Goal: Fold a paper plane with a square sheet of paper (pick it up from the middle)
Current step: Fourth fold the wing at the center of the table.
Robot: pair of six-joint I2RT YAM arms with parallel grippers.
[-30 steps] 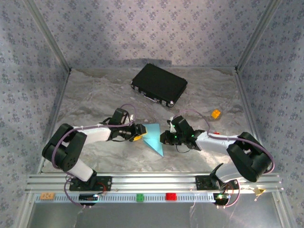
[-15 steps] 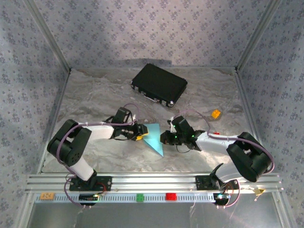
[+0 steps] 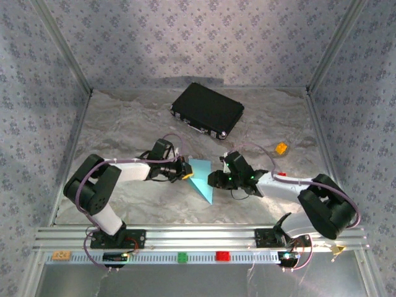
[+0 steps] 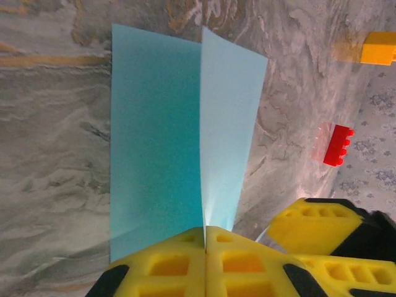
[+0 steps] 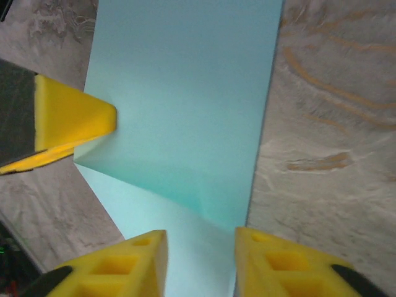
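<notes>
The partly folded light blue paper sheet point(image 3: 201, 178) lies on the surface point(image 3: 124, 127), nearer the arm bases than the black hard case point(image 3: 207, 110). The left tool point(image 4: 205, 232) is clamped on its raised fold; the right tool point(image 5: 201, 238) stands apart astride its edge.

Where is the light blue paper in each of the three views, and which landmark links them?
Top external: light blue paper mid-table, between left gripper and right gripper.
Left wrist: paper at centre, running up from the shut left gripper at bottom.
Right wrist: paper top centre, reaching down between the fingers of the right gripper.
Shared landmark: the left gripper's yellow tip pinching the paper, at the left of the right wrist view.
</notes>
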